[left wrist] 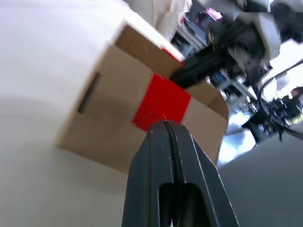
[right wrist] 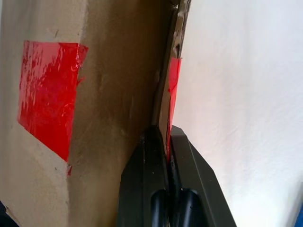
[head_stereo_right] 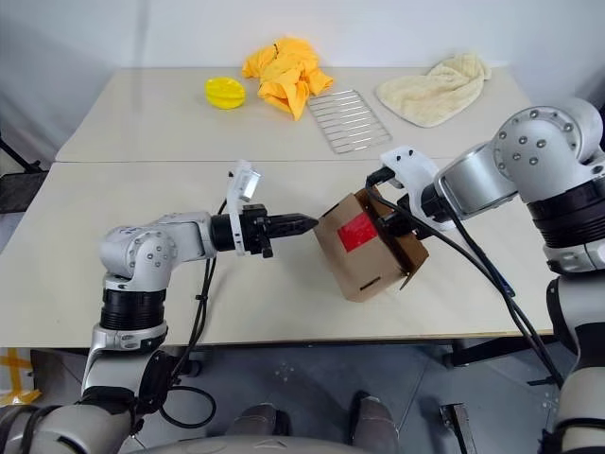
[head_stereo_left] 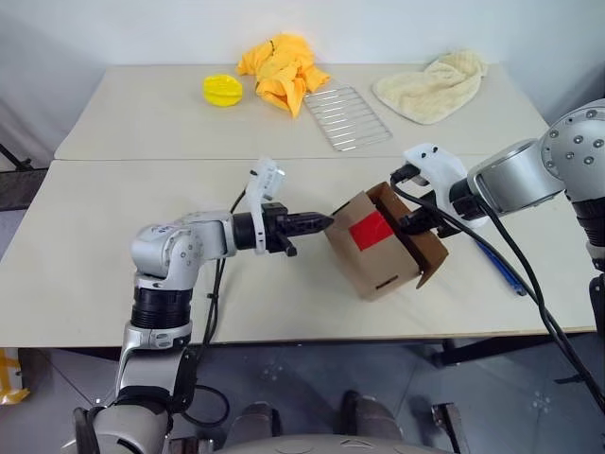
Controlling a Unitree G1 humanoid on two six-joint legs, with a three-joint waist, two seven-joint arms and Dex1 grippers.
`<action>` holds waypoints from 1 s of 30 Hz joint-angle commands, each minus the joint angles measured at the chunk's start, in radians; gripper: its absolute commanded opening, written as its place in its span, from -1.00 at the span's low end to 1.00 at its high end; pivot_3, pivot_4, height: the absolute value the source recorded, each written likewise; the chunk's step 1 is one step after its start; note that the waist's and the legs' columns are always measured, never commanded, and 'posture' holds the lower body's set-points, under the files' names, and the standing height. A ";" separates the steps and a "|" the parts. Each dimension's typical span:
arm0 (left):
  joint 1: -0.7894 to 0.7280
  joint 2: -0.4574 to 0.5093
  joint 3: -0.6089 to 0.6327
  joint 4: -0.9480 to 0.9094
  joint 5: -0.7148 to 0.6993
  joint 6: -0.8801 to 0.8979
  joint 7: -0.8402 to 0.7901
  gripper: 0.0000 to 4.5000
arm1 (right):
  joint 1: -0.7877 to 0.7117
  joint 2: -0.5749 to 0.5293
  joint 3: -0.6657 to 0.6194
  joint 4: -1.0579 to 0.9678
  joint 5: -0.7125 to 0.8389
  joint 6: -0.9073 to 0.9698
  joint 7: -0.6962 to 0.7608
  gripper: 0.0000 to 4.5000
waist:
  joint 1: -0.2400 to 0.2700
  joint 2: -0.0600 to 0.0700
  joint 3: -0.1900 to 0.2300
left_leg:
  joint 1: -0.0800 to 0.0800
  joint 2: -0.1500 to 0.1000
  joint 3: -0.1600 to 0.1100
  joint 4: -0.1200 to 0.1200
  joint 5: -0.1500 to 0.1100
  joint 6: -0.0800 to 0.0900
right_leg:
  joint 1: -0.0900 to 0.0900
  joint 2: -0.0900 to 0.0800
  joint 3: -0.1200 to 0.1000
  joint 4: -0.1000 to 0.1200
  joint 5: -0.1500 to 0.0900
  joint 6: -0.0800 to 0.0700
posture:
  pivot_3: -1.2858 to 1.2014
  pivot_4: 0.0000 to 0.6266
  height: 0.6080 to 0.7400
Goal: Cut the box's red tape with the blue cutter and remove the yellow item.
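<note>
I see the cardboard box (head_stereo_left: 383, 248) tilted above the near table, its red tape (head_stereo_left: 371, 230) facing left. My right gripper (right wrist: 168, 135) pinches the box's flap; my left gripper (head_stereo_left: 324, 222), fingers pressed together and empty, points at the tape. The blue cutter (head_stereo_left: 501, 268) lies right. No readable writing. Farther: wire rack (head_stereo_left: 346, 116), yellow disc (head_stereo_left: 222, 90).
</note>
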 commanded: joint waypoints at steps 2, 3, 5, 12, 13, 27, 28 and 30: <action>0.036 0.002 -0.162 -0.002 0.047 -0.078 -0.039 -1.00 | -0.038 -0.021 -0.007 -0.028 -0.008 0.004 0.021 -0.99 | -0.001 0.000 0.000 | 0.000 0.000 0.000 0.000 0.000 0.000 | 0.000 0.000 0.000 0.000 0.000 0.000 | 0.03 -0.52 1.00; 0.040 0.003 -0.190 0.016 0.066 -0.103 -0.042 -1.00 | -0.043 -0.023 -0.007 -0.027 -0.005 0.004 0.024 -0.99 | -0.002 0.000 0.000 | 0.000 0.000 0.000 0.000 0.000 0.000 | 0.000 0.000 0.000 0.000 0.000 0.000 | 0.03 -0.52 1.00; 0.035 -0.002 -0.231 0.064 0.105 -0.158 -0.043 -1.00 | -0.056 -0.031 -0.005 -0.024 0.009 0.004 0.028 -0.99 | -0.001 0.000 0.000 | 0.000 0.000 0.000 0.000 0.000 0.000 | 0.000 0.000 0.000 0.000 0.000 0.000 | 0.03 -0.52 1.00; 0.009 -0.018 -0.266 0.177 0.178 -0.274 -0.044 -1.00 | -0.109 -0.068 0.030 -0.035 0.119 0.004 0.027 -0.99 | 0.002 0.000 0.000 | 0.000 0.000 0.000 0.002 0.000 0.000 | 0.001 0.000 0.000 0.000 0.000 0.000 | 0.03 -0.52 1.00; 0.007 -0.019 -0.269 0.192 0.191 -0.290 -0.044 -1.00 | -0.115 -0.072 0.038 -0.038 0.135 0.004 0.023 -0.99 | 0.002 0.000 0.000 | 0.000 0.000 0.000 0.002 0.000 0.000 | 0.001 0.000 0.000 0.001 0.000 0.000 | 0.03 -0.52 1.00; -0.033 -0.087 -0.256 0.371 0.306 -0.445 -0.020 -1.00 | -0.014 -0.006 0.013 -0.036 0.289 0.004 -0.154 -0.99 | 0.003 -0.002 -0.002 | 0.002 0.000 0.000 0.002 0.000 0.000 | 0.003 0.000 0.000 0.001 0.000 0.000 | 0.03 -0.52 1.00; -0.033 -0.086 -0.257 0.377 0.315 -0.452 -0.019 -1.00 | -0.002 -0.008 0.010 -0.038 0.290 0.004 -0.168 -0.99 | 0.003 -0.004 -0.003 | 0.002 0.000 0.000 0.002 0.000 0.000 | 0.003 0.000 0.000 0.002 0.000 0.000 | 0.03 -0.52 1.00; -0.028 -0.077 -0.255 0.373 0.325 -0.454 -0.021 -1.00 | 0.017 -0.020 0.006 -0.045 0.278 0.004 -0.190 -0.99 | 0.003 -0.007 -0.004 | 0.004 0.000 0.000 0.003 0.000 0.000 | 0.004 0.000 0.000 0.002 0.000 0.000 | 0.03 -0.52 1.00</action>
